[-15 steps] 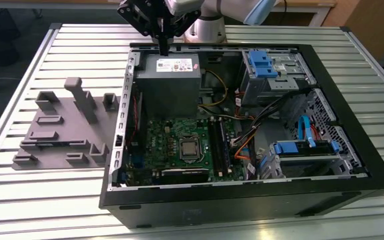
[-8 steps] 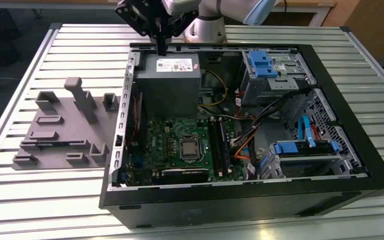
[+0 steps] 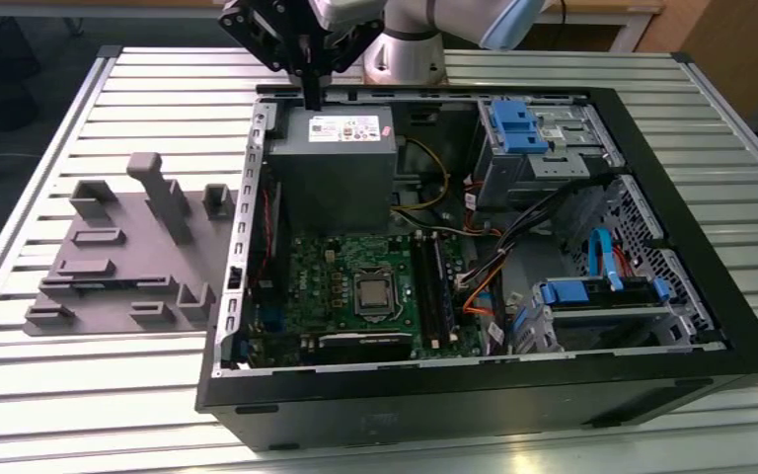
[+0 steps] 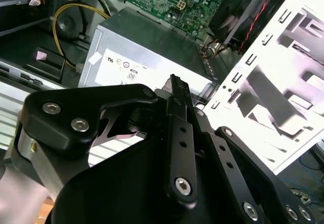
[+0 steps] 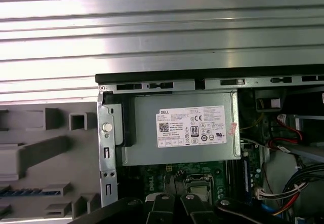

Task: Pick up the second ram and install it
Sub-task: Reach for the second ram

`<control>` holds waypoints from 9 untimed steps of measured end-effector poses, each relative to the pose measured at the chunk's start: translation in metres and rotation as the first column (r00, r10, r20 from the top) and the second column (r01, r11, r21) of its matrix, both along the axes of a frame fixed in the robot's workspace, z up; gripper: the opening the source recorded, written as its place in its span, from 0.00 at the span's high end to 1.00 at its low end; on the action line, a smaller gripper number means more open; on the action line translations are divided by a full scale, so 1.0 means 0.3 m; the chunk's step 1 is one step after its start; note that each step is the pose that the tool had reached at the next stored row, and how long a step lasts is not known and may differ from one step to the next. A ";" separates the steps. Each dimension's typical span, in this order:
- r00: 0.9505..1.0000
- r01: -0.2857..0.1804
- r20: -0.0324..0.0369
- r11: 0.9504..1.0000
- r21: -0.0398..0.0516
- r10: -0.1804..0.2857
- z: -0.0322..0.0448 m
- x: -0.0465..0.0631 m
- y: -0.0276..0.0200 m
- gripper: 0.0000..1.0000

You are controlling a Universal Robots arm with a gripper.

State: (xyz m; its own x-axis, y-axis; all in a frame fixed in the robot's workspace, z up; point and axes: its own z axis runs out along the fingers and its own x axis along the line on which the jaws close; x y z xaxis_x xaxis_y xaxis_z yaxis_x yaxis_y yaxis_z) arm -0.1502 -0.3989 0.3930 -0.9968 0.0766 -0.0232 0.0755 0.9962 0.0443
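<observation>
exterior view has the gripper [image 3: 311,103] hanging from the arm [image 3: 413,20] over the far end of the open computer case [image 3: 485,400], its tip just above the back edge of the grey power-supply box [image 3: 331,163]. its two black fingers are pressed together into one thin stick with nothing between them. the second wrist view shows the same, the fingers [image 4: 177,112] meeting flat above the box's white label.

the second ram [image 5: 20,189] i place with some doubt, in the first wrist view. it is a thin dark strip with bluish flecks lying along a slot of the grey fixture [image 5: 35,112]. it is seen too edge-on to make out chips or a label for certain. the fixture sits on the slatted table [image 3: 90,395] outside the case, on the exterior view's left of it.

that puts the strip well apart from the gripper, off to the side and lower than the fingertips, with the case's metal side wall between them. the gripper touches neither the strip nor the fixture.

inside the case the green motherboard [image 3: 340,267] lies on the near side of the power-supply box in the exterior view. its long black slots [image 3: 421,291] run just beside the square processor socket [image 3: 376,293]. whether a board stands in any of those slots i cannot tell.
</observation>
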 end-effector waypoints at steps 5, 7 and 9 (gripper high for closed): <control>1.000 0.000 0.000 1.000 0.000 0.000 0.000 -0.009 0.000 0.89; 1.000 0.000 0.000 1.000 0.000 0.000 0.000 -0.013 0.000 0.89; 1.000 0.000 0.000 1.000 0.000 0.000 -0.001 -0.016 0.000 0.89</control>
State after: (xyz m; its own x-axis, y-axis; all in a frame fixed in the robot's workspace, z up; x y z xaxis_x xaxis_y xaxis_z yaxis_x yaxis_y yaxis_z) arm -0.1552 -0.3989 0.3929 -0.9968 0.0766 -0.0232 0.0755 0.9962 0.0443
